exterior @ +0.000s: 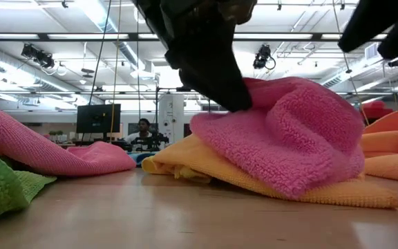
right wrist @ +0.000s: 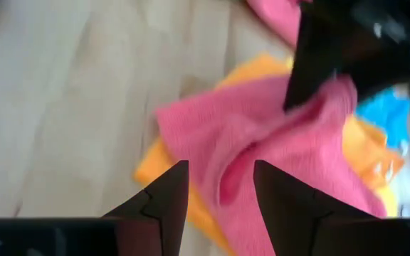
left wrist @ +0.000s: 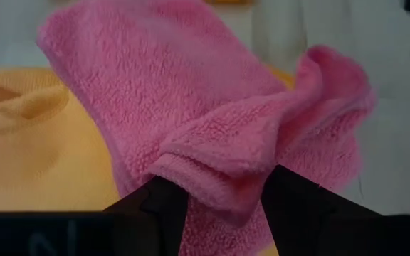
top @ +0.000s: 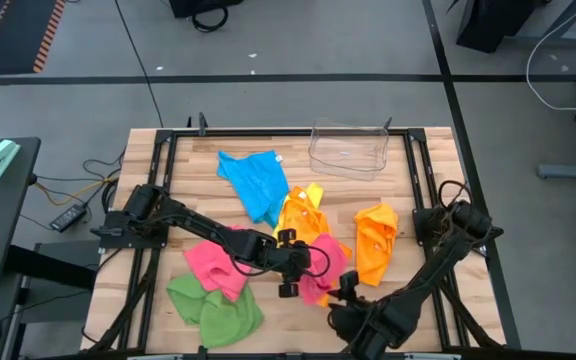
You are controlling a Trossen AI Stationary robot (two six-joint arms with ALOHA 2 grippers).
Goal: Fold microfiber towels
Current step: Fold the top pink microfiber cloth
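Bright cloths on pale wood, dark arms over them.

The pink towel [top: 325, 268] in the middle is a strong plain pink, and a second pink towel [top: 211, 266] matches it. Under the first lies a plain yellow towel [top: 301, 215], warm and golden. The blue towel [top: 256, 181] is a clear turquoise, the orange towel [top: 376, 240] a deep plain orange, the green towel [top: 213, 308] a bright lime. No pattern on any of them. The left gripper [top: 287, 263] and right gripper [top: 345, 292] are black; the table [top: 153, 215] is light wood in a black frame, and the plastic bin [top: 348, 150] is clear.
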